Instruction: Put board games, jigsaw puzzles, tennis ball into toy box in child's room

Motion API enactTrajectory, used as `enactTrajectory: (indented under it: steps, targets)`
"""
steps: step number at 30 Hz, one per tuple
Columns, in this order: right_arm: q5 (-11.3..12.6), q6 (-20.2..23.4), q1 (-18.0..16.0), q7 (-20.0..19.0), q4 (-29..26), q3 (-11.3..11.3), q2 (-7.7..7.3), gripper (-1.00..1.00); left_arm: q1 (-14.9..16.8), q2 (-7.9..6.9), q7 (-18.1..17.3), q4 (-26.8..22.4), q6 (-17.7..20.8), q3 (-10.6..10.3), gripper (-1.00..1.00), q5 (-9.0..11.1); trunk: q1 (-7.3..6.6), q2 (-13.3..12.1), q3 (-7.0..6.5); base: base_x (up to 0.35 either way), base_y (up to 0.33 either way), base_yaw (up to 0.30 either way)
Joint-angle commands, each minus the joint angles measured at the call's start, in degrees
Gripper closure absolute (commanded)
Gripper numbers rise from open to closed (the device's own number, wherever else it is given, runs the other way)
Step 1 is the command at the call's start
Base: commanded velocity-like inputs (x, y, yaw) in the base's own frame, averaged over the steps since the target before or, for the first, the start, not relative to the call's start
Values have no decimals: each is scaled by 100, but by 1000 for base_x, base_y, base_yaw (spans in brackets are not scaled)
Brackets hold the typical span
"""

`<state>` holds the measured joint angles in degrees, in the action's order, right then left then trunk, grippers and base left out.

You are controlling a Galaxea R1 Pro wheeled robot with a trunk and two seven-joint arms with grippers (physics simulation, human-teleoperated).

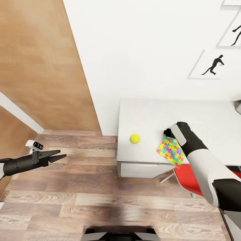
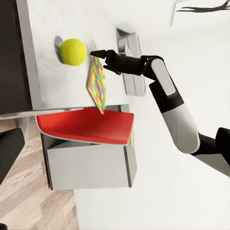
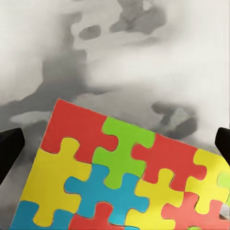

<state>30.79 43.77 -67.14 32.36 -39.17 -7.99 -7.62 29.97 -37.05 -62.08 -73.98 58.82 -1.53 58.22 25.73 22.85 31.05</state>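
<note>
Puzzle: flat square jigsaw puzzle box in bright multicoloured pieces (image 1: 171, 151), tilted, one edge lifted off the pale grey table (image 1: 207, 117), clamped at its top edge by the right gripper (image 1: 166, 133).
Ball: yellow tennis ball (image 1: 135, 138) on the table, just beside those fingers, untouched.
Left gripper (image 1: 59, 156): fingers narrowly parted, empty, well apart from the table.
Progress: early; nothing seen boxed.

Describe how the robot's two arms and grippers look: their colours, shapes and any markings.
The right arm has smooth, rounded white shells with black sections at the joints and a black wrist carrying a pale grey panel. The right gripper is black, with slim pointed fingers. The left arm is black near the wrist, and the left gripper has two thin tapered black fingers. No cables or lettering are visible.
</note>
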Motion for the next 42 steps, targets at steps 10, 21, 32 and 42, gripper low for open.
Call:
enactTrajectory:
  steps: [10,21,32,42]
  targets:
    - [296,-52,1,33,138,-33,-3,-100,9,-4,-15,6,24,-14,-100,13,5,7,10,-50,61,0]
    - [296,-52,8,31,132,-28,-3,-100,9,-4,-15,13,24,-14,-100,9,5,7,10,-86,1,0]
    - [298,-51,8,33,129,-24,-5,-100,9,-4,-15,15,24,-14,-100,11,5,7,10,-63,1,0]
    - [305,-76,1,45,104,-12,-11,-100,9,-4,-15,15,24,-14,-100,12,5,7,10,-30,6,0]
